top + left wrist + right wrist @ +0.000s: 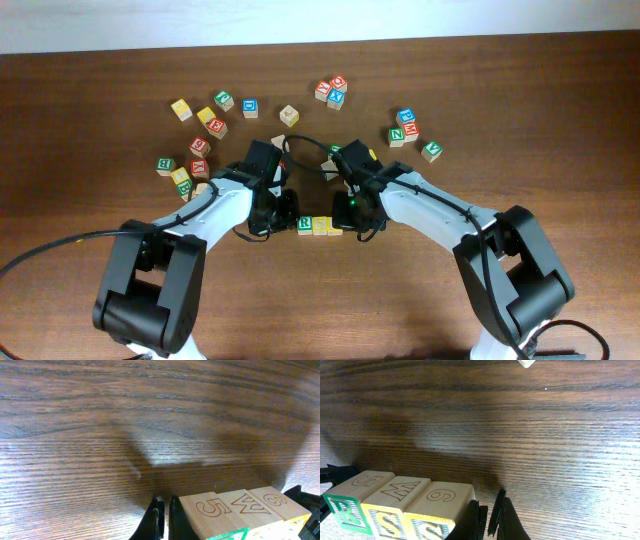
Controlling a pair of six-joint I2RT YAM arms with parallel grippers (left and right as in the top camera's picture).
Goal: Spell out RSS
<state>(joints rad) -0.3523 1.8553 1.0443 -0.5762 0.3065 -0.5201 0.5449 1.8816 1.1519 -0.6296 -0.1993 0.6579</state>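
Running off-frame below: RSS (395,505) front faces.

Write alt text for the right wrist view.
Three wooden letter cubes sit touching in a row on a dark wood-grain table, reading RSS: green-edged R cube, middle yellow-edged S cube, end yellow-edged S cube. The shut right gripper is beside the end cube.

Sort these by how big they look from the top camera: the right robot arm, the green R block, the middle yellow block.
1. The right arm, largest by far.
2. The green R block and the middle yellow block: same size, a tie.
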